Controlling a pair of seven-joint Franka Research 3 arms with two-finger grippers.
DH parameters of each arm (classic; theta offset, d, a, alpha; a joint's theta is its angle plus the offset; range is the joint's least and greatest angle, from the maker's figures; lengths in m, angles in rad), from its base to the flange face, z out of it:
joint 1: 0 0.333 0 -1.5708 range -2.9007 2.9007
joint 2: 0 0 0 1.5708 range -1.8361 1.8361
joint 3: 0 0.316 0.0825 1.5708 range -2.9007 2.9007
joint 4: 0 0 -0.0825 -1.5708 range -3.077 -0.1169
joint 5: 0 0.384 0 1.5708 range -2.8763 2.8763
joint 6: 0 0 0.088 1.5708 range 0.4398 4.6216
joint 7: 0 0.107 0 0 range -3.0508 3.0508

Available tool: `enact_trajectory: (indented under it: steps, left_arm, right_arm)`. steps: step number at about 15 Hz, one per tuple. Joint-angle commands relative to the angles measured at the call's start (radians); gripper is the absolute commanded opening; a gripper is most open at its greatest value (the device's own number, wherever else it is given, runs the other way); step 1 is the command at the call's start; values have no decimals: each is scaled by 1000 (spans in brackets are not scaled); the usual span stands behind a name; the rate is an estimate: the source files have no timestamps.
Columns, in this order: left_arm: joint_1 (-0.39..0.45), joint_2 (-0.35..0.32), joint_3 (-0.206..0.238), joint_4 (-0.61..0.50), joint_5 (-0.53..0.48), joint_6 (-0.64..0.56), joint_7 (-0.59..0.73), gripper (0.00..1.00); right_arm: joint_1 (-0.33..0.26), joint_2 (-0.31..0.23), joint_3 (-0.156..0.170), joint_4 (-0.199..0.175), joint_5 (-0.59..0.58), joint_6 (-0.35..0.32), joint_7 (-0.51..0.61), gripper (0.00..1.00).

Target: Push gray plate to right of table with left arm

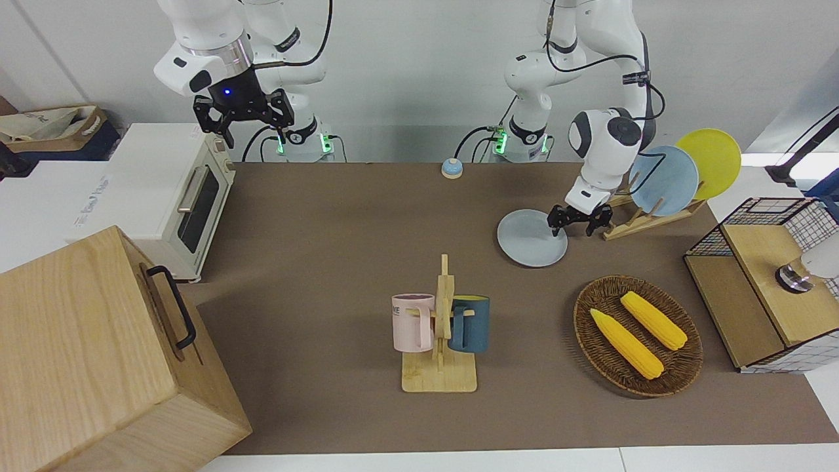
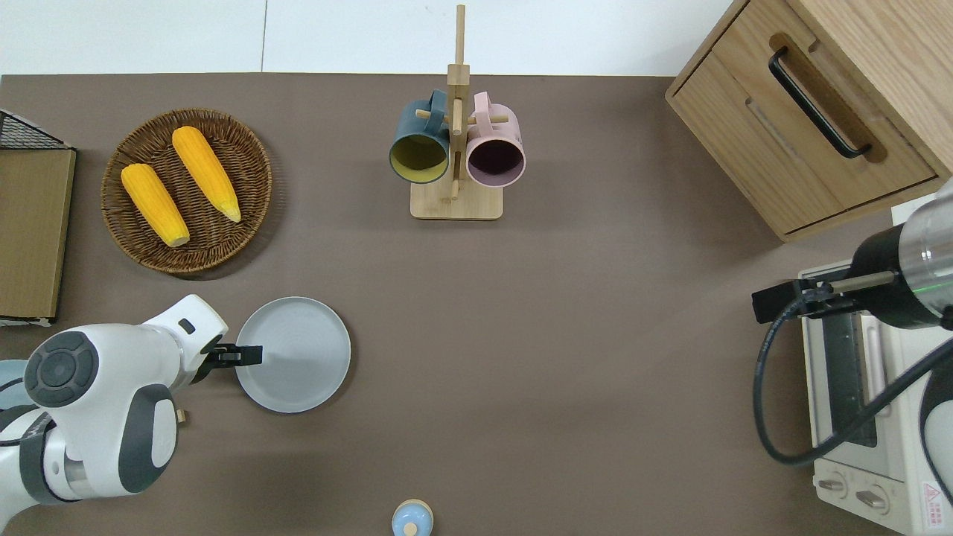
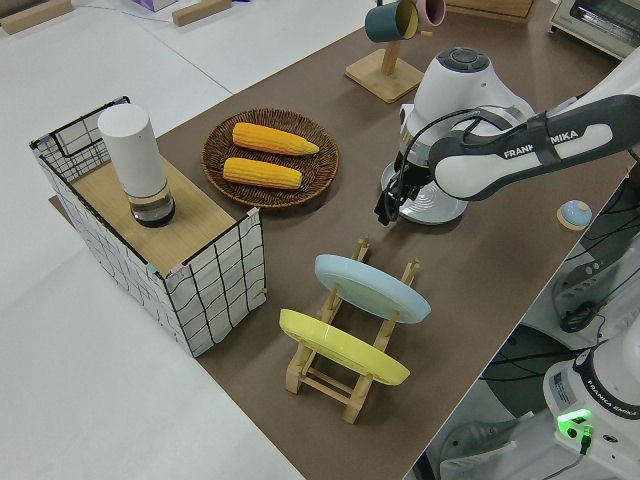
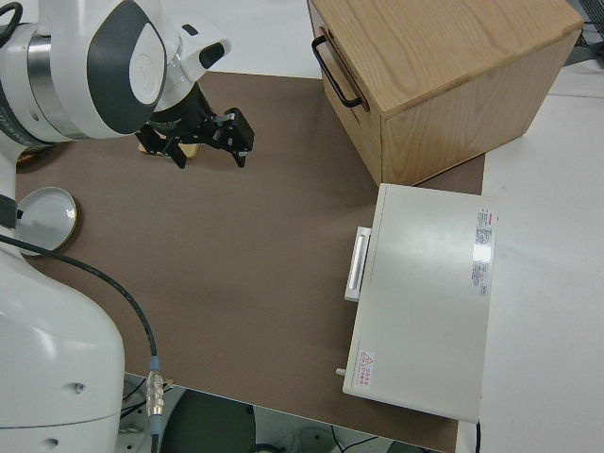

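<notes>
The gray plate [image 1: 527, 244] [image 2: 298, 368] [image 3: 443, 207] [image 4: 44, 217] lies flat on the brown table [image 1: 328, 262] [image 2: 558, 335], toward the left arm's end and near the robots. My left gripper [image 1: 577, 221] [image 2: 237, 356] [image 3: 392, 200] is low at the plate's rim on the side toward the left arm's end. It is open, with one finger over the rim and the other outside it; I cannot tell whether it touches the plate. The right arm is parked, its gripper [image 1: 244, 118] [image 4: 208, 149] open and empty.
A wooden dish rack holds a sky-blue plate [image 1: 663, 180] and a yellow plate [image 1: 711, 160] beside the left gripper. A wicker basket [image 1: 590, 328] with two corn cobs, a mug rack [image 1: 440, 328], a small bell [image 1: 451, 168], a toaster oven [image 1: 177, 196] and a wooden cabinet [image 1: 98, 354] also stand here.
</notes>
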Motion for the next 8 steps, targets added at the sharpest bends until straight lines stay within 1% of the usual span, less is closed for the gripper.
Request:
enact_trajectory:
  steps: [1,2,5,8]
  left_arm:
    - [-6,-17,4,-31,-20,28,16,950]
    - [-6,-16,4,-31,-18,30,16,949]
    - [-6,-14,4,-34,-18,30,16,826]
    - [-6,-14,4,-34,-20,30,14,582]
  right_arm:
    - [-20,-6,15,4,10,-12,0,983]
    - [-20,-6,13,4,10,-12,0,983]
    - [-20,-6,15,4,10,-12,0,983]
    - [-20,-6,13,4,10,-12,0,983]
